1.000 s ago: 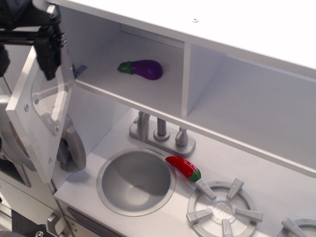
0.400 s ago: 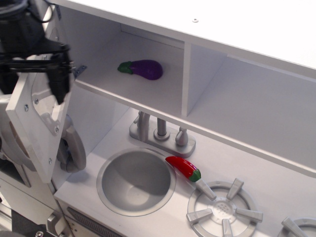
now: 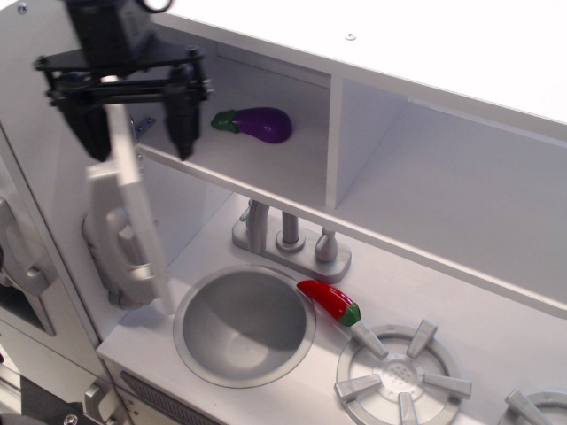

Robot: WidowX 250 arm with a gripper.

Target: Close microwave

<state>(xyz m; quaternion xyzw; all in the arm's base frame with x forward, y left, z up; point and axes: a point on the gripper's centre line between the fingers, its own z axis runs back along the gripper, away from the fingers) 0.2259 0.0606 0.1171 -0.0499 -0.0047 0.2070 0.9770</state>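
The microwave point(image 3: 266, 168) is the white upper-left compartment, and it stands open. Its white door point(image 3: 142, 217) is half swung and seen edge-on, running from the top left down toward the sink. A grey handle-shaped part point(image 3: 111, 248) shows on the door's left side. My black gripper point(image 3: 137, 133) is at the door's upper end, open, with one finger point(image 3: 93, 133) to the left of the door edge and the other finger point(image 3: 183, 128) to the right. A purple eggplant point(image 3: 259, 124) lies inside the compartment.
A doorless white shelf compartment point(image 3: 443, 186) is to the right of the microwave. Below are a grey faucet point(image 3: 288, 235), a round sink point(image 3: 244, 328), a red chili pepper point(image 3: 330, 301) and a grey burner point(image 3: 399, 376). The counter's front edge runs along the lower left.
The door has swung from wide open, inner face toward the camera, to about half closed and edge-on. My gripper has moved right with it and now straddles the door's edge.
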